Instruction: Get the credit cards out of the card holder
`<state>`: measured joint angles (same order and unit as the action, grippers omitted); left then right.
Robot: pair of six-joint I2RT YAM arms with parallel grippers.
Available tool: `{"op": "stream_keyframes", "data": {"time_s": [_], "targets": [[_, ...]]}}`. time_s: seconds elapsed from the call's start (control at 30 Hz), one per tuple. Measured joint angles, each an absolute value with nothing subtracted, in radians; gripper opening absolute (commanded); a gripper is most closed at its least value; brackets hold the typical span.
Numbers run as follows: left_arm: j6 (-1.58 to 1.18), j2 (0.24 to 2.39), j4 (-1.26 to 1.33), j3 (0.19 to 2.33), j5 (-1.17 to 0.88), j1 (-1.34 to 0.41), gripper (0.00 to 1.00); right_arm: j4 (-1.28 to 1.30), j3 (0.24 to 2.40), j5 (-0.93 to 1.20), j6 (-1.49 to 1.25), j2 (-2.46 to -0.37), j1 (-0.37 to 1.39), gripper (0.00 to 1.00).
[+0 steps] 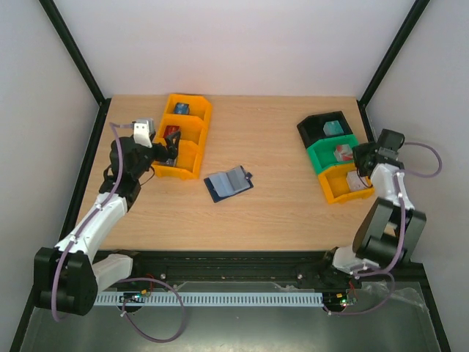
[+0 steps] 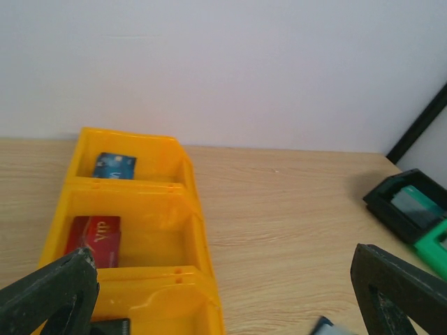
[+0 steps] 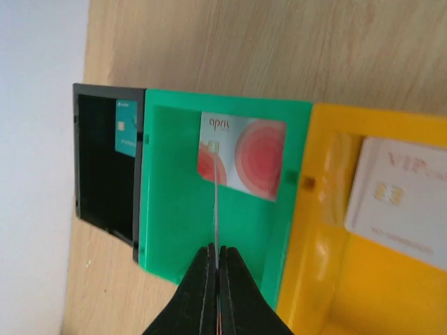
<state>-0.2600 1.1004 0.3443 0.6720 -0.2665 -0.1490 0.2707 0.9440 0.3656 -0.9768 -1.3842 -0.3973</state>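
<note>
Centrally, the open card holder [image 1: 229, 182] lies well apart from the all-yellow bin [image 1: 192, 139].

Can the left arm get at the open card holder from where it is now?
Probably yes. The left fingers stand open above the yellow bin, and the card holder lies open just to the bin's right, with only bare table between them and nothing on top.

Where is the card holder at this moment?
In the top view, the card holder lies open near the middle of the table, just right of the near end of the yellow three-compartment bin.
</note>
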Motion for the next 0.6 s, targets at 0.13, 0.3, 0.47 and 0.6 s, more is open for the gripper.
{"op": "stream_keyframes", "data": {"time_s": [0.13,0.3,0.47,0.6], "targets": [[-0.247,1.108,0.344,0.672,-0.233,-0.131,0.99,0.270,1.034,0.365,-0.973,-1.527,-0.398,0.02],[-0.239,1.154,0.345,0.672,-0.217,-0.109,0.99,0.229,1.063,0.379,-1.003,-1.595,-0.398,0.02],[-0.234,1.198,0.348,0.672,-0.209,-0.083,1.00,0.186,1.063,0.384,-1.042,-1.628,-0.398,0.02],[-0.224,1.229,0.360,0.672,-0.209,-0.070,1.00,0.148,1.069,0.393,-1.049,-1.660,-0.393,0.02]]}}
